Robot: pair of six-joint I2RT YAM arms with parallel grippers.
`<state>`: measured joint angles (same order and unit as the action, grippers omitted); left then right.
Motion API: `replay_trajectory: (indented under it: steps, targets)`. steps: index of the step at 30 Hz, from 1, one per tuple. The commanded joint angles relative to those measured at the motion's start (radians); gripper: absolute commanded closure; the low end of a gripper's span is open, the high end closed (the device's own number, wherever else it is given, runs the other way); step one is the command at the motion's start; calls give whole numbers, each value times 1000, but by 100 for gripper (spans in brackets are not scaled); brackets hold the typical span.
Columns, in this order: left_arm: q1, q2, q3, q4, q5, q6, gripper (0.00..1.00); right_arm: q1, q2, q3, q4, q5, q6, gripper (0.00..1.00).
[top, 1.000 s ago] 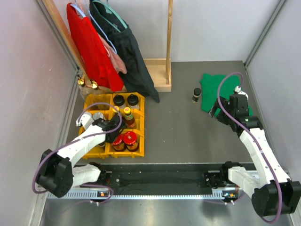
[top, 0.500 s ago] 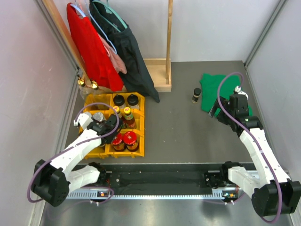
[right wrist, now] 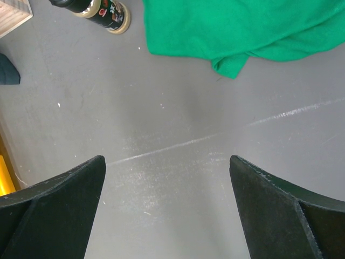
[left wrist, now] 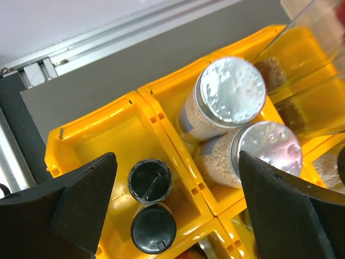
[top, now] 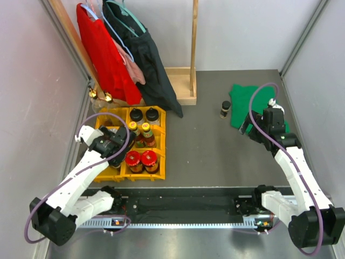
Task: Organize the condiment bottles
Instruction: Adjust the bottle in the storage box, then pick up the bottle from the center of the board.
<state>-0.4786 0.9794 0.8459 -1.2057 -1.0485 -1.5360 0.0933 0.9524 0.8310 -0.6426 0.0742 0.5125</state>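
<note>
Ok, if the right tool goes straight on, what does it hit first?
Likely bare table; the open right tool points at grey surface, short of the green cloth and lone bottle.

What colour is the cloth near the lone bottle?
Green; the cloth shows best in the right wrist view.

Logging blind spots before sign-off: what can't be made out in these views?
- Top view: the left gripper covers the yellow tray's left compartments; the silver-lidded canisters show only in the left wrist view.
- Lone bottle by the green cloth: label too small from above; cut by the right wrist view's top edge.
- Tall clear bottles: cut by the right edge in the left wrist view.
</note>
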Motion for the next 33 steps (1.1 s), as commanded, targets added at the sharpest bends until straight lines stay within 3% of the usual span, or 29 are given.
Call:
replay_trajectory:
  steps: [1,6,10,13,25,33]
  targets:
    - [3,-27,62,-64,-44,40,1,-7,12,39,37,-33,-22,3]
    - [5,-68,104,-4,-35,166,1,118,130,134,55,31,-32,2]
    - [5,-111,110,167,48,480,1,163,285,276,46,87,-40,2]
    - [5,-134,114,225,88,578,1,167,385,359,75,102,-63,2]
    - [5,-160,171,290,235,832,1,169,756,686,14,139,-124,5]
    - [5,-251,180,397,347,1022,1,181,905,778,-2,159,-141,9]
